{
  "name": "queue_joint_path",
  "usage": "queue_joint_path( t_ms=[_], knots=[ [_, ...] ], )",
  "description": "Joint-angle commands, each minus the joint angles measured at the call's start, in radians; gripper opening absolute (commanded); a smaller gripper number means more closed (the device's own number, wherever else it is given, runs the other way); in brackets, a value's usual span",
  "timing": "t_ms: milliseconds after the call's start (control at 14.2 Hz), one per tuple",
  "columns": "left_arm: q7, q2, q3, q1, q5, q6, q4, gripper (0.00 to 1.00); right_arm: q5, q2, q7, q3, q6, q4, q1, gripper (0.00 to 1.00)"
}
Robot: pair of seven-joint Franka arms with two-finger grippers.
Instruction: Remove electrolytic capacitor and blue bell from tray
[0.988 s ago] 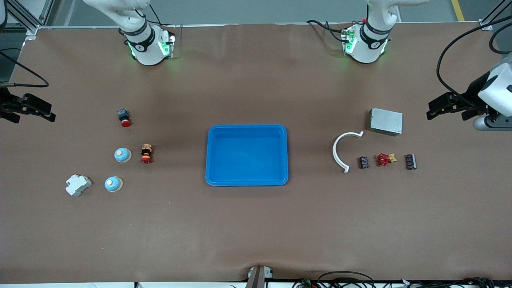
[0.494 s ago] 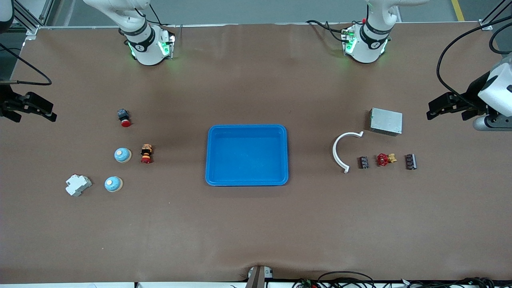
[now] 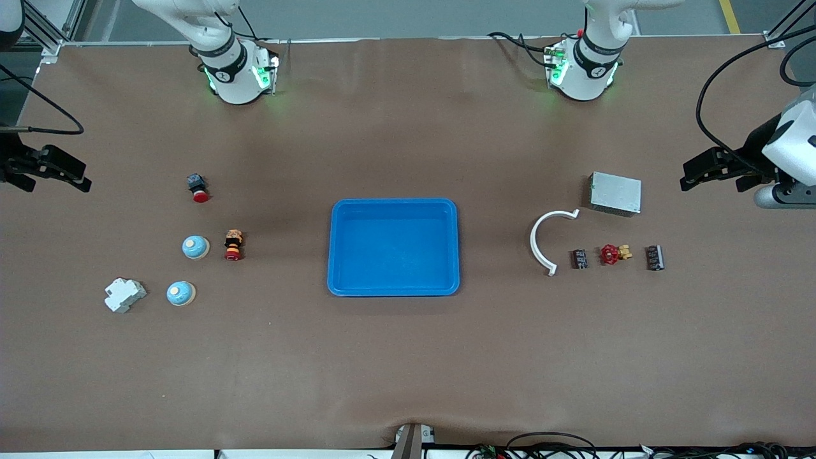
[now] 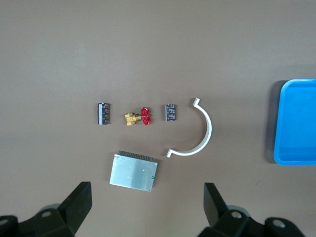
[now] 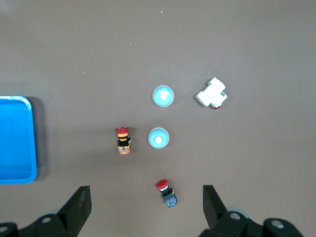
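Two dark capacitors (image 3: pixel 579 259) (image 3: pixel 655 257) lie at the left arm's end of the table; both show in the left wrist view (image 4: pixel 171 112) (image 4: pixel 102 113). Two light-blue bells (image 3: pixel 196 247) (image 3: pixel 181 293) stand at the right arm's end and show in the right wrist view (image 5: pixel 158 138) (image 5: pixel 163 96). A blue tray (image 3: pixel 394 202) sits empty mid-table. My left gripper (image 3: pixel 692 175) (image 4: pixel 147 207) is open and empty, high over the table's end near the silver box. My right gripper (image 3: pixel 80 177) (image 5: pixel 146 207) is open and empty, high over the other end.
A red valve (image 3: pixel 612 254) lies between the capacitors, with a white curved piece (image 3: pixel 542 239) and a silver box (image 3: pixel 615 194) nearby. Near the bells are a red push button (image 3: pixel 198 188), a red-and-yellow button (image 3: pixel 234 245) and a white breaker (image 3: pixel 125 294).
My right gripper has drifted slightly toward the robots' bases. The left arm and all the objects have not moved.
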Motion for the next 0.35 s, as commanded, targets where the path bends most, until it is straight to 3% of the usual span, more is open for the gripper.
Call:
queue_joint_path(
  t_ms=[0, 282],
  knots=[
    [-0.002, -0.008, -0.003, 0.004, 0.006, 0.006, -0.007, 1.0, -0.009, -0.027, 0.019, -0.001, 0.013, -0.029, 0.003, 1.0],
    [-0.002, -0.008, -0.001, 0.004, 0.006, 0.006, -0.007, 1.0, -0.004, -0.027, 0.019, -0.001, 0.011, -0.031, 0.001, 1.0]
  ],
)
